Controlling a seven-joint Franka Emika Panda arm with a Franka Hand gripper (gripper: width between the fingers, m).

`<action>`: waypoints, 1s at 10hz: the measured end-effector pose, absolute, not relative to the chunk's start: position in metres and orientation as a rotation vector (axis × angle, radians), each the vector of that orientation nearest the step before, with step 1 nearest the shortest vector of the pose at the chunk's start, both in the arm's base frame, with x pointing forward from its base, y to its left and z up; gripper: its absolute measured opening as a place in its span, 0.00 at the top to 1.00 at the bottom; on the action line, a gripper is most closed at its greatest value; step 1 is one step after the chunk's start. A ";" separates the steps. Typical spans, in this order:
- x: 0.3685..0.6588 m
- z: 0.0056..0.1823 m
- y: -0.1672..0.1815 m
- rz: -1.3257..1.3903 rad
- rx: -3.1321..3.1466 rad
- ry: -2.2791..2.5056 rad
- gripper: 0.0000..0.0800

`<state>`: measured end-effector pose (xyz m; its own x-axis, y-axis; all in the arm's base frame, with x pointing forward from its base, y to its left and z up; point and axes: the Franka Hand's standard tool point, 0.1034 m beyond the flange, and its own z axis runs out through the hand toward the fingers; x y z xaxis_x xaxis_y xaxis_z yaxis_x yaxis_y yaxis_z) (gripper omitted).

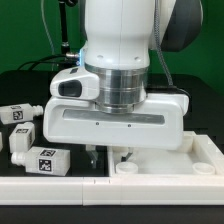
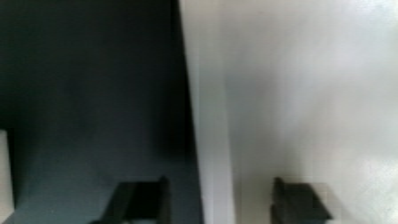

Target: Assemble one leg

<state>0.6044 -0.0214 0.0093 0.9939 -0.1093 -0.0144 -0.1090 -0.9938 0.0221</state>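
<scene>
While the leg [image 1: 45, 160] lies loose at the lower left of the exterior view, well apart from the arm, the gripper [image 1: 108, 155] hangs low at the large white tray-like piece [image 1: 200, 150]. Its fingers [image 2: 139, 200] stand apart, astride that piece's rim. The step in hand looks like positioning that piece. Next, the fingers must release and draw clear of the rim without skewing it.

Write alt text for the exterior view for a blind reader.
A white robot arm fills the centre, its open gripper low beside a large white tray-like piece. Three tagged white legs lie loose on the black table at the exterior view's left.
</scene>
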 end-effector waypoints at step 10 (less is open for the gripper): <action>0.596 0.071 -0.060 -0.069 3.143 -0.081 0.19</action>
<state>0.5959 -0.0597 0.0706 0.9977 -0.0516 -0.0440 -0.0518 -0.9987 -0.0024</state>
